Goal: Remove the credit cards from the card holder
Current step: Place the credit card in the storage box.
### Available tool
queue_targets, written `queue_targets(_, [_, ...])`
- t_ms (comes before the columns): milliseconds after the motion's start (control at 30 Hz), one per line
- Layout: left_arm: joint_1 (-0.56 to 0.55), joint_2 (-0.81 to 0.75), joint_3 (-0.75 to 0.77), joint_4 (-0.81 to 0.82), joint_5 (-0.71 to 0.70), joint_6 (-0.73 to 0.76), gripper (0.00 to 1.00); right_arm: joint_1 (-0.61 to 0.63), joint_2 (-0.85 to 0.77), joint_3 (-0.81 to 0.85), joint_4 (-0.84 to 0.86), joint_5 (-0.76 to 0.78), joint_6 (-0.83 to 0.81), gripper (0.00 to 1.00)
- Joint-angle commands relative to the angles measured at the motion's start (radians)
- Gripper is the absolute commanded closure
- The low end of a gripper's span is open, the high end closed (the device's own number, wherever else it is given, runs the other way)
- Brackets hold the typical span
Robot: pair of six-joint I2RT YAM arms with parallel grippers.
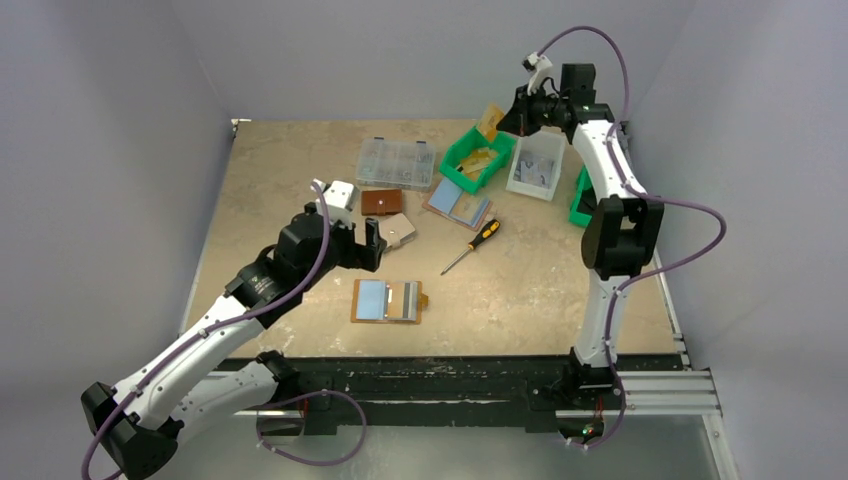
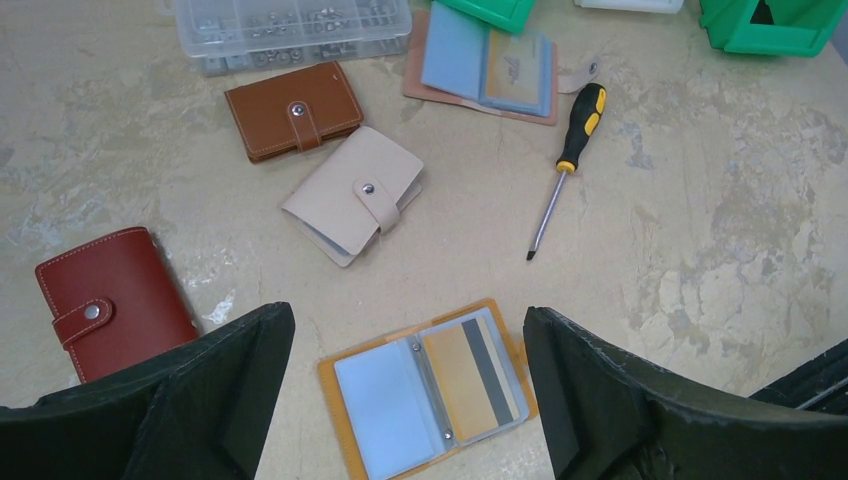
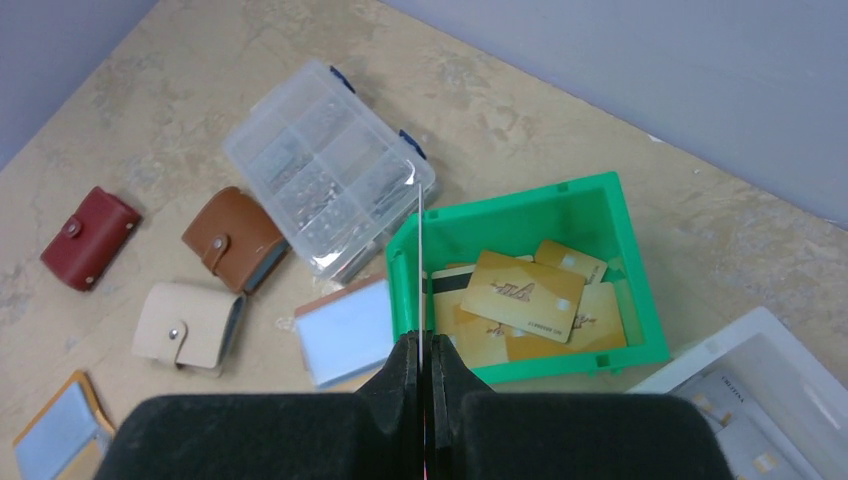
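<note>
The holder (image 2: 425,400) is mustard orange, with a pale blue sleeve and a gold card (image 2: 470,378) crossed by a grey stripe. A red wallet (image 2: 110,300) shows pale stitching; there is a brown wallet (image 2: 293,110) and a beige wallet (image 2: 350,195). The screwdriver (image 2: 580,125) has a black-and-yellow handle. The bin (image 3: 403,285) is green, its cards (image 3: 522,295) gold like the lifted card (image 1: 490,120). The table (image 2: 700,230) is mottled beige.

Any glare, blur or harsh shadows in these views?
Top external: even light, soft shadows, slightly soft detail. Left wrist: open mustard-yellow leather card holder sharp; wide-open left pincer dark, underexposed. Right wrist: green plastic bin crisp; thin plastic card in shut right pincer edge-on, just a line.
</note>
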Motion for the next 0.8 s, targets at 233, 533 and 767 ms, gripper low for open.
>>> queue_targets(233, [0.037,-0.013,-0.012,0.052,0.032,0.014,0.09,0.047,0.085,0.070,0.080,0.122,0.031,1.00])
queue_targets(533, [0.048,-0.013,-0.014,0.056,0.043,0.012,0.09,0.092,0.128,0.079,0.066,0.192,0.004,1.00])
queue_targets(767, [0.053,-0.017,-0.014,0.057,0.048,0.010,0.09,0.103,0.134,0.069,0.067,0.214,-0.001,0.99])
